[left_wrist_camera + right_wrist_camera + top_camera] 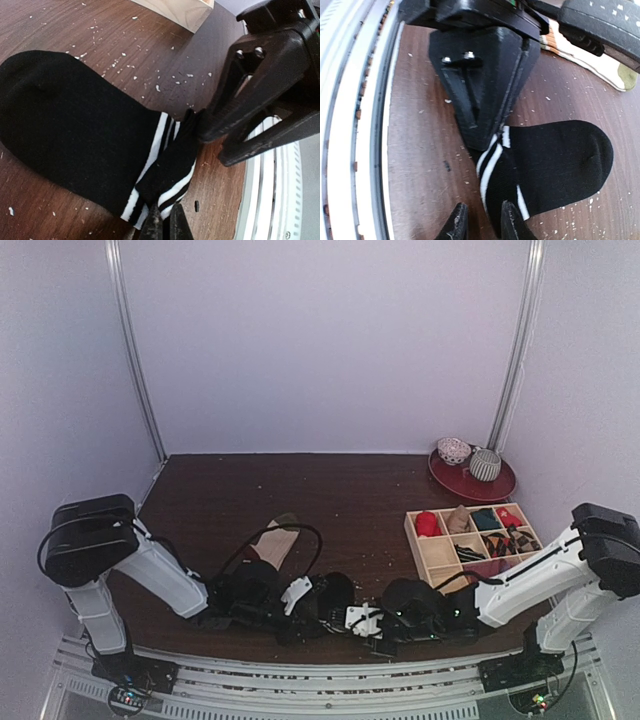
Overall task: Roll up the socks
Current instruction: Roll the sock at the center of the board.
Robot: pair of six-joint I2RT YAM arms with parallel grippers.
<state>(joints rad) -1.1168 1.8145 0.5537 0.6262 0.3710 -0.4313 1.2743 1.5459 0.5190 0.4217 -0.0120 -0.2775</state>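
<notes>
While both arms stretch low along the bottom of the top view, the dark wooden table [330, 490] takes up the middle of it. The left arm [150, 570] comes in from the lower left and the right arm [540, 580] from the lower right, and their wrists almost meet at bottom centre. A wooden tray [441, 553] of small compartments sits at centre right. Behind it, toward the upper right, a red plate [500, 488] carries two patterned objects [485, 464]. The tan sock [272, 540] lies left of centre, just behind the left wrist and apart from the grippers. The black sock [65, 125] lies flat on the wood across the left and centre of the left wrist view. Its white-striped cuff is bunched into a fold at the lower middle. The left gripper [164, 217] has its fingers pressed together on that fold. In the right wrist view the right gripper [484, 212] sits at the bottom edge, its fingers a little apart. The cuff edge lies against one finger and bare wood shows in the rest of the gap. White specks [117, 60] dot the table around the sock.
</notes>
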